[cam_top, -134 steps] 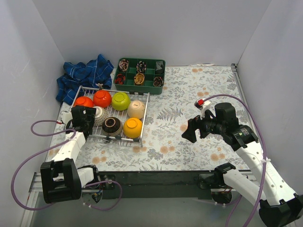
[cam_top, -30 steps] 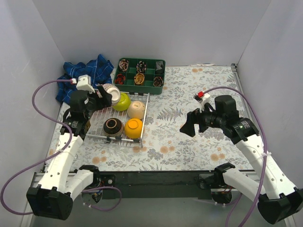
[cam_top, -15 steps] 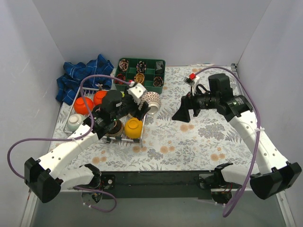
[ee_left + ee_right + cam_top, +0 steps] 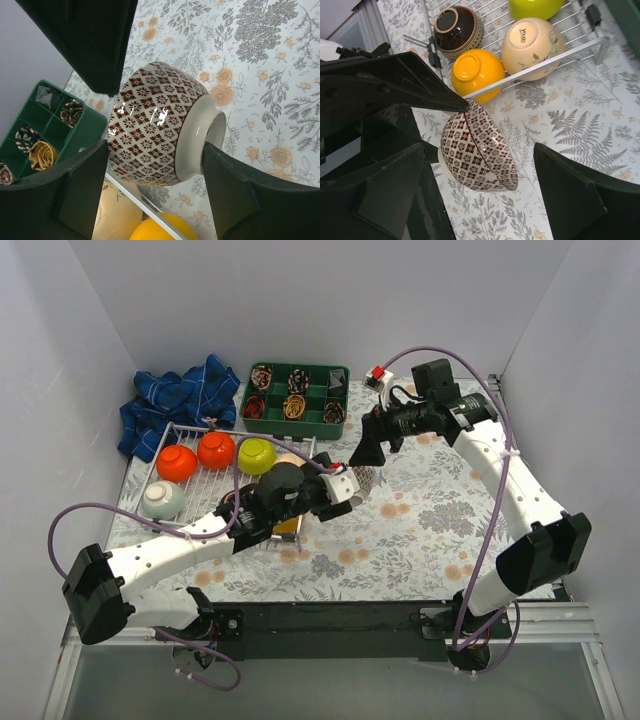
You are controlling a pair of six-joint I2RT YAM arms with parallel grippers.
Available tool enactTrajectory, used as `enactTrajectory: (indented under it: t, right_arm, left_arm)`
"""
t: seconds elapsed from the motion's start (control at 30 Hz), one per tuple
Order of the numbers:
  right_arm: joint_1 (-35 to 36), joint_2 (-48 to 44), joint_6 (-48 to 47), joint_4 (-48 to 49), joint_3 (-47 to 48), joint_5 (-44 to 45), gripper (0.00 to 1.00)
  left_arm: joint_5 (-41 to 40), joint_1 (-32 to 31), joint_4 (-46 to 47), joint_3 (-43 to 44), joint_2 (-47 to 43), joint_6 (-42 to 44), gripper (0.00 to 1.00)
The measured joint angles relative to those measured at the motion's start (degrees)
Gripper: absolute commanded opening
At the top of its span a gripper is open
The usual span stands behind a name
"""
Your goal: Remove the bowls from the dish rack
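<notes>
Here the left gripper [image 4: 340, 492] holds its jaws clamped on a brown-patterned bowl [image 4: 157, 132], tipped sideways above the bench [image 4: 430, 525] at the dish rack's [image 4: 540, 65] 4 o'clock. The right gripper [image 4: 365, 448] hovers at the bowl's 12 o'clock, jaws spread, seemingly for a handover.

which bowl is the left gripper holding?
The brown-and-white patterned bowl, tilted sideways in the left gripper, past the dish rack edge; no other bowl is gripped.

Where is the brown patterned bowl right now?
Top view: the patterned bowl is held in the left claw just right of the dish rack, above the table, open right claw close by.
</notes>
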Motion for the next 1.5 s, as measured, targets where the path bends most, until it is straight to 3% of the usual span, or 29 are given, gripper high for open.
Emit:
enactTrajectory:
  t: [0.13,0.37,0.5,0.53,0.63,0.77,0.8,0.9,1.03,1.23,1.5]
  right_arm:
    - [0.0,2.6,-1.7,-1.8,-0.4,-3.3,0.96]
    - [0.1,3.6,-4.7,-4.0,-4.3,-9.8,0.75]
    - [0.4,5.4,-6.7,-4.4,-5.6,-12.2,0.47]
    - [0.4,5.9,-7.1,-4.5,-5.9,-12.7,0.33]
    - [0.7,6.5,-7.8,-5.6,-7.2,-16.3,0.03]
    - [1.1,6.9,-6.4,-7.2,-8.0,-16.2,0.01]
    - [1.1,6.9,-6.3,-7.3,-8.0,-16.2,0.01]
    - [1.0,6.8,-5.8,-7.3,-7.9,-15.3,0.01]
    - [0.1,6.6,-5.4,-6.9,-7.9,-8.5,0.01]
    - [-4.8,6.5,-0.9,-2.0,-8.0,11.0,0.01]
    - [-6.3,7.2,5.5,11.3,-10.6,40.3,0.01]
  left_arm:
    - [-2.3,-1.1,3.6,-1.8,0.0,3.3,0.0]
    - [-3.7,-1.6,6.5,-2.4,0.5,6.3,0.0]
    - [-3.3,-2.3,6.6,-2.5,0.6,6.9,0.02]
    - [-2.9,-2.6,6.6,-2.6,0.6,7.0,0.03]
    - [-2.2,-2.7,6.3,-3.6,1.2,7.5,0.14]
    - [-2.9,-3.1,6.9,-4.4,2.4,8.0,0.37]
    - [-2.9,-3.2,7.0,-4.4,2.5,7.8,0.57]
    - [-3.9,-3.4,6.9,-4.4,2.5,6.8,0.82]
    - [-8.7,-3.2,7.3,-4.4,2.6,2.0,0.98]
    - [-14.0,-0.5,6.4,-4.3,2.3,-10.0,0.98]
    - [-13.3,8.0,-2.0,-1.9,-0.7,-30.3,0.98]
